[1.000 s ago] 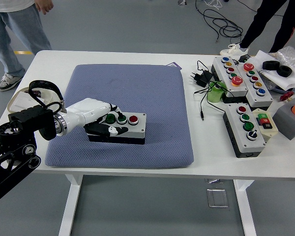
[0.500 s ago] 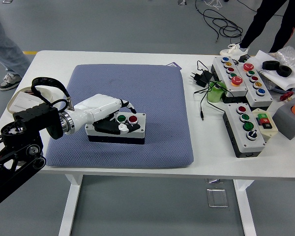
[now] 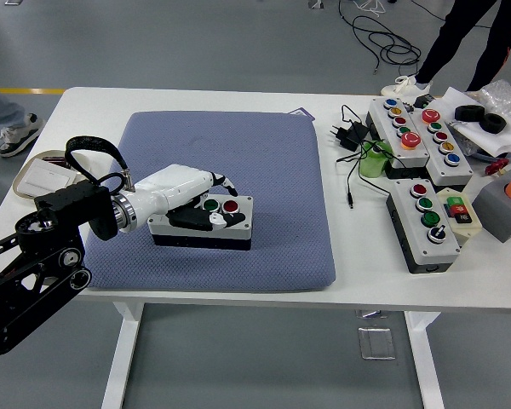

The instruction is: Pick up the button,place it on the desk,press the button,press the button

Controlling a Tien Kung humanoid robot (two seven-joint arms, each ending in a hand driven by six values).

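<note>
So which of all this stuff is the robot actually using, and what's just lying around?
In use:
- button box on the blue pad
- left hand, hovering above it

Lying about:
- three other button boxes
- power adapter
- grey block
- tape roll

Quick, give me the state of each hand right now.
Left hand: fingers curled, hovering above the button box on the blue mat; a grasp cannot be told.
Right hand: not in view.
</note>
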